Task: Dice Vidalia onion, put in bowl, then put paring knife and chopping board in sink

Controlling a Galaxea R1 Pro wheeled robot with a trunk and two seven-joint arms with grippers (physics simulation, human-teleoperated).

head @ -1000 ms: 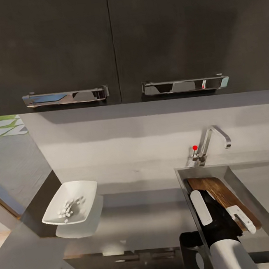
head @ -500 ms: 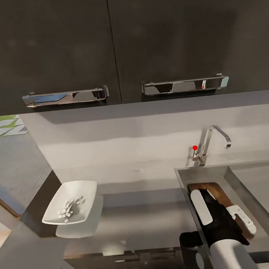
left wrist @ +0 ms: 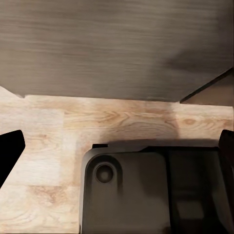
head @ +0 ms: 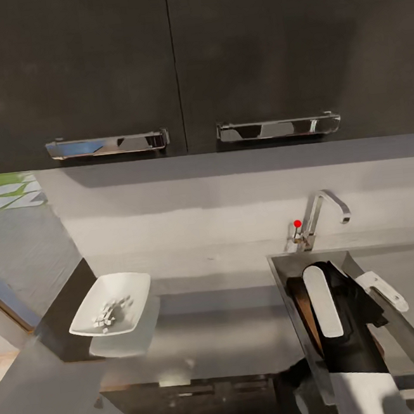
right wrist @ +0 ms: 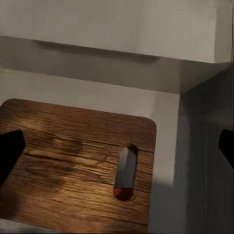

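Note:
The chopping board lies flat inside the sink, slot handle showing. A red bit shows through the slot's end; I cannot tell if it is the paring knife, which is otherwise hidden. My right gripper hovers open above the board, holding nothing. From the head, my right arm covers most of the sink, leaving a brown sliver of board. The white bowl sits on the countertop at the left with whitish onion bits in it. My left gripper is open and empty.
The chrome tap and red knob stand behind the sink. Dark wall cupboards with chrome handles hang overhead. The left wrist looks at a wooden floor and the robot's dark base.
The board dropped from a tilt to lie lower in the sink, and my right arm lifted off it. The head view shifted slightly.

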